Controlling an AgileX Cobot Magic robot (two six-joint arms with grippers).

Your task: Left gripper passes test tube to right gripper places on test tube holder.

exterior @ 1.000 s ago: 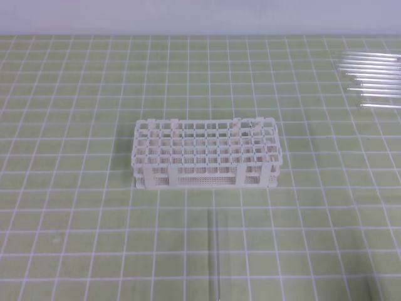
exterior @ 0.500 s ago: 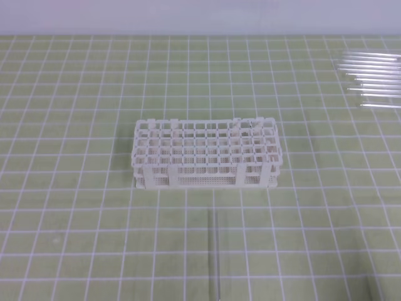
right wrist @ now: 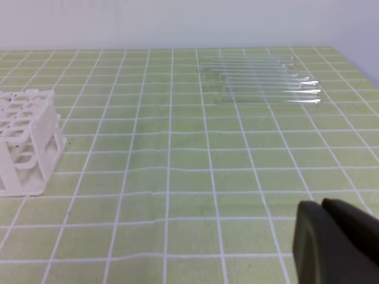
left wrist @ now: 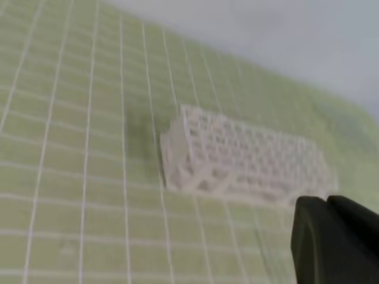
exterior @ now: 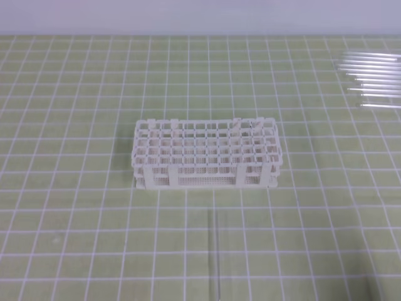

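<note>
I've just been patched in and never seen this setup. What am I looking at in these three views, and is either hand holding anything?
It is a two-armed robot at a table with a green checked mat. The high view looks down from above; the other two sit on the wrists. In the middle stands the white test tube holder. One test tube lies in front of it, and a batch of clear tubes lies far right. The left hand and right hand show only as black, shut fingertips, holding nothing.

I see a green cloth with a white grid (exterior: 75, 207) covering the table. A batch of clear tubes (exterior: 373, 80) lies side by side at its far right, below a pale wall (exterior: 188, 15).
</note>
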